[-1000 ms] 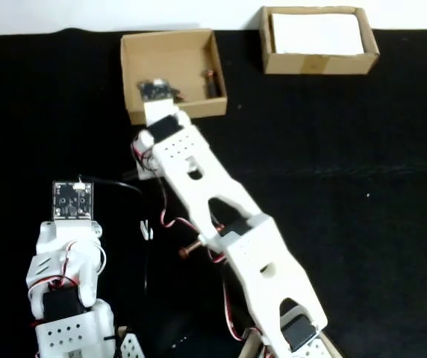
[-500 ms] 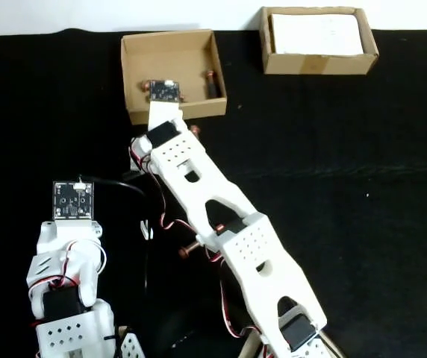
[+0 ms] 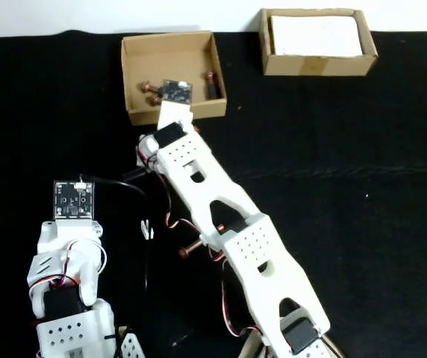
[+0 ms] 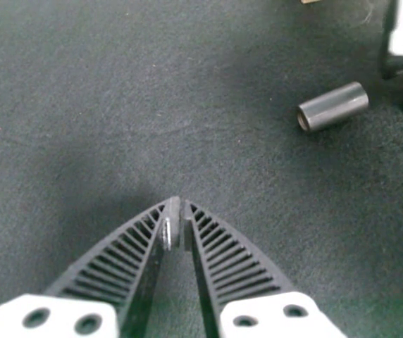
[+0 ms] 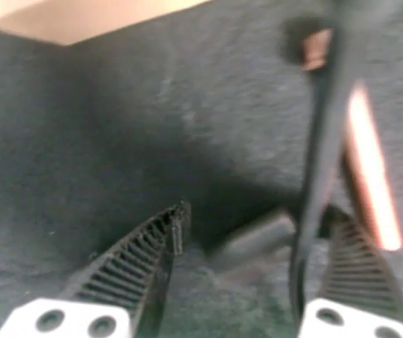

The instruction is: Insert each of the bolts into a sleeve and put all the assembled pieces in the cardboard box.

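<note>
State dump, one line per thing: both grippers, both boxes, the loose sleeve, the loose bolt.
Left gripper: shut, empty.
Right gripper: open.
Cardboard box: open-topped, pieces inside.
Second box: open-topped, white sheet inside.
Sleeve: on its side on the table, bore empty.
Bolt: loose on the table, outside the box.

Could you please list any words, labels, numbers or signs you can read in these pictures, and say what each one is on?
None can be read.
The white sheet in its cardboard box: looks blank, any print too faint to tell.
The camera board on an arm's wrist: marks too small to read.
</note>
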Available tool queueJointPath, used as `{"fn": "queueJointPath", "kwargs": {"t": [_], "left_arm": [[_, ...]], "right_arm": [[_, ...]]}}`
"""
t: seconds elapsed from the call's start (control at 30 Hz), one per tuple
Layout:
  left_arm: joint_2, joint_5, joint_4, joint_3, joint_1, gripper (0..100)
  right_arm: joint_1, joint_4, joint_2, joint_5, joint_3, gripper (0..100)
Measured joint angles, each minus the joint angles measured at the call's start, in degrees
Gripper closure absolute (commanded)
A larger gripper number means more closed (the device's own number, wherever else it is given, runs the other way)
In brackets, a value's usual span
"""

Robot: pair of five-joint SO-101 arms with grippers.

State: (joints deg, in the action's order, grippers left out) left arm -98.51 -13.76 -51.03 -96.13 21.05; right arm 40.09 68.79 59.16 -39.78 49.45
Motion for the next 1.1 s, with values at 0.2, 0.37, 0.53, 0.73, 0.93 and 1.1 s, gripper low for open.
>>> {"fn": "queueJointPath", "kwargs": {"t": [0.2,0.37,0.53,0.73,0.93,1.1], "left_arm": [[0.0,0.0,0.0,0.0,0.0,96],[0.0,0.0,0.0,0.0,0.0,96],[0.0,0.0,0.0,0.0,0.0,96],[0.0,0.0,0.0,0.0,0.0,96],[0.0,0.0,0.0,0.0,0.0,96],[0.0,0.0,0.0,0.0,0.0,96]], "right_arm": [[-0.97,0.18,0.7,0.0,-0.18,93.1],[-1.23,2.64,0.88,1.14,1.49,93.2],[-1.23,9.67,1.41,4.66,8.35,93.2],[-0.44,20.31,1.76,10.55,14.07,93.2],[-0.62,30.33,1.76,19.52,16.18,93.2],[-2.81,31.38,1.76,21.1,16.18,93.2]]}}
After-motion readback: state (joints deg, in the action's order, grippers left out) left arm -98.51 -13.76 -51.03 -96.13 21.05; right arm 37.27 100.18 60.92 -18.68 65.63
